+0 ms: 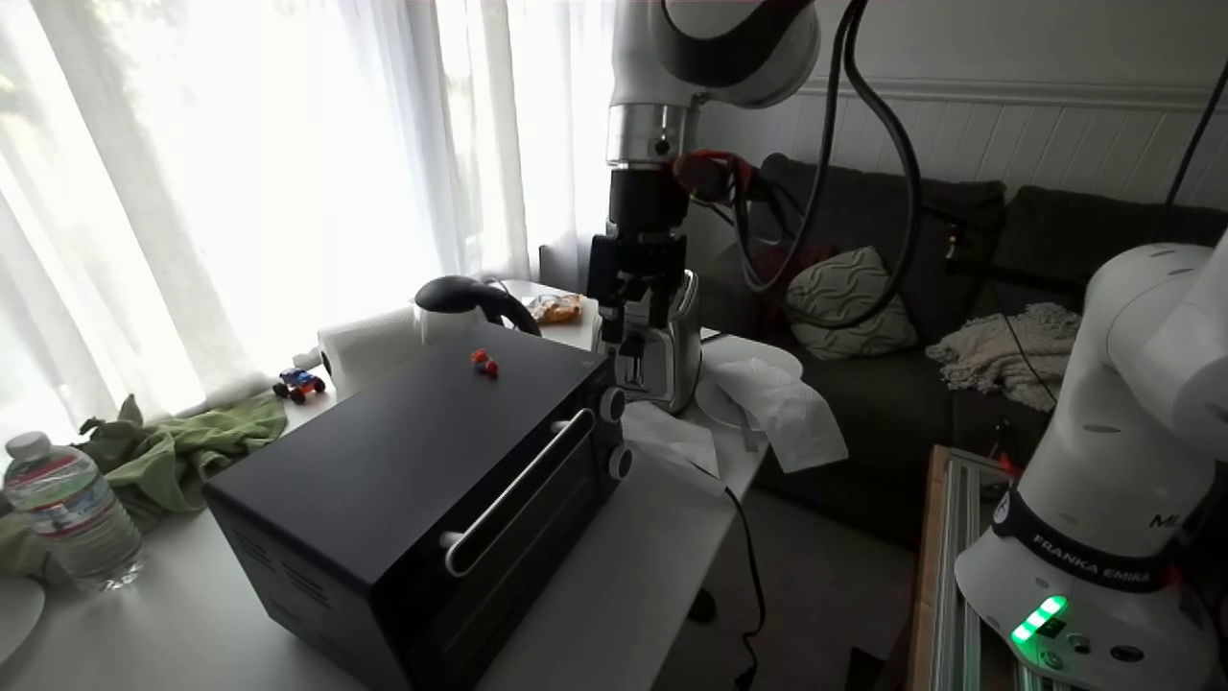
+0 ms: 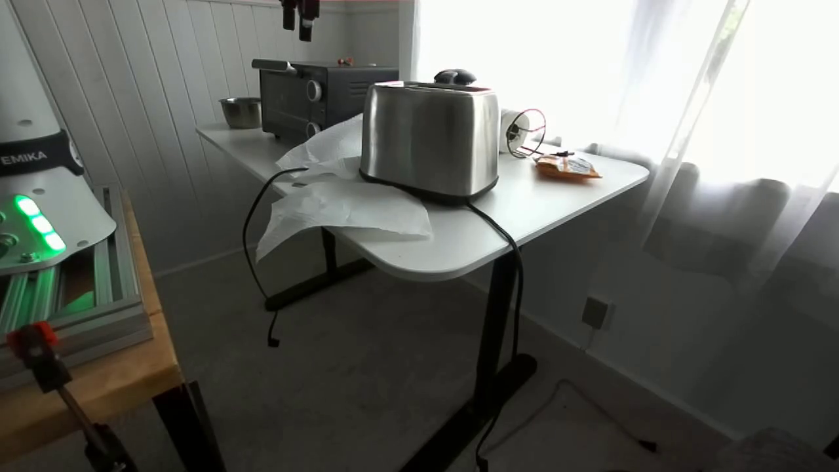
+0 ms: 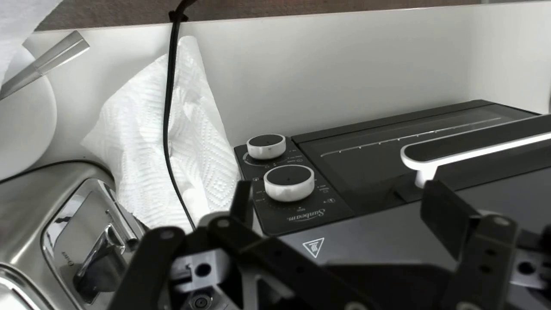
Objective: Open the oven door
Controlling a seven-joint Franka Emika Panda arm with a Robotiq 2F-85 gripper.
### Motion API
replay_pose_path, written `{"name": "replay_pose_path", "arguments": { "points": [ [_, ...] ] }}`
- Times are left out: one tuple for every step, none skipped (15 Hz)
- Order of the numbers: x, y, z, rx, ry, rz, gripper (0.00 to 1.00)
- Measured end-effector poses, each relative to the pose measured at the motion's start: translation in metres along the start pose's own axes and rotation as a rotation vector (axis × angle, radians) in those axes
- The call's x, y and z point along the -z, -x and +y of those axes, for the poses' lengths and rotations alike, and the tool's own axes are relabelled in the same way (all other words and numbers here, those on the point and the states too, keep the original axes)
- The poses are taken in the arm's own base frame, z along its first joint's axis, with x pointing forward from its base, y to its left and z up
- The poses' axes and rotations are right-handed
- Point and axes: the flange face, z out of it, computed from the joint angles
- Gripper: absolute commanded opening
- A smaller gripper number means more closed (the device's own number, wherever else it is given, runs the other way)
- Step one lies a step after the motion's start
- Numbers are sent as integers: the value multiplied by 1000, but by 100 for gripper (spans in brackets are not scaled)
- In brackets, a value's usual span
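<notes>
The oven door (image 1: 532, 547) is the black front panel of the boxy black oven (image 1: 413, 441). It stands shut, with a long silver bar handle (image 1: 518, 494) along its upper edge. The door also shows in an exterior view (image 2: 282, 98) and in the wrist view (image 3: 366, 161), where the handle (image 3: 478, 144) runs off the right edge. My gripper (image 1: 635, 326) is open and empty, pointing down above the knob end of the oven; it also shows in an exterior view (image 2: 297, 31). In the wrist view its fingers (image 3: 340, 198) are wide apart, with the right fingertip overlapping the handle's near end in the picture.
A silver toaster (image 2: 429, 141) stands beside the oven's knob end, with paper towels (image 3: 159, 129) and a black cord (image 3: 168, 107) near it. A small red toy (image 1: 484, 363) sits on the oven. A water bottle (image 1: 72, 513) and a steel bowl (image 2: 241, 113) stand beyond the oven.
</notes>
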Motion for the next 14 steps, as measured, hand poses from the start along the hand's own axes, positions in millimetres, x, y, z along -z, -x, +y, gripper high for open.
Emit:
{"name": "replay_pose_path", "arguments": {
  "points": [
    [-5, -1, -9, -7, 13, 2, 100],
    [-11, -1, -18, -23, 28, 2, 100],
    [-17, -2, -28, -48, 48, 3, 100],
    [-22, -4, -37, -79, 65, 21, 100],
    [-27, -6, -46, -117, 77, 50, 100],
    [-32, -8, -53, -156, 83, 73, 100],
    [-38, -10, -59, -195, 84, 89, 100],
    [-43, -12, -64, -232, 84, 100, 100],
    [-48, -15, -69, -265, 80, 102, 100],
    [-52, -17, -73, -278, 79, 96, 100],
    [-55, -18, -75, -277, 79, 91, 100],
    [-56, -18, -75, -277, 80, 88, 100],
    [-56, -18, -74, -278, 80, 88, 100],
    [-55, -19, -73, -279, 80, 89, 100]
  ]
}}
